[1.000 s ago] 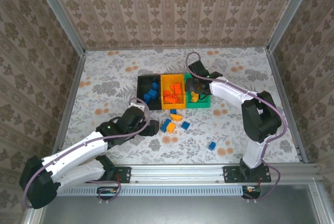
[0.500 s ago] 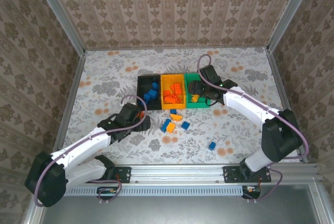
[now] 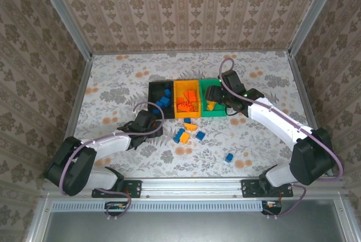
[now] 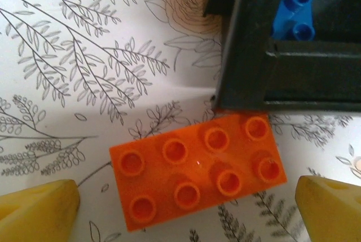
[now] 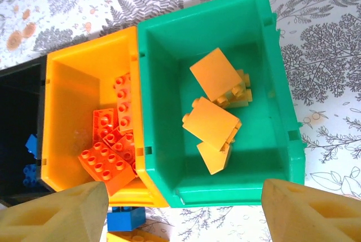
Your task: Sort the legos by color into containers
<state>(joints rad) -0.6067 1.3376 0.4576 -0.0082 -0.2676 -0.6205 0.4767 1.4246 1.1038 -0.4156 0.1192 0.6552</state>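
Overhead view from behind — 2 wrist cameras close, downward, sharing the bins (image 3: 214,114).

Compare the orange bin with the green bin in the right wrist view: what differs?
1. The orange bin holds red-orange bricks; the green bin holds yellow-orange bricks.
2. The orange bin's bricks mostly lie studs up; the green bin's mostly show smooth faces.
3. The orange bin sits mid-row, the green bin at the end.
Both are open-top, rectangular, joined side by side.
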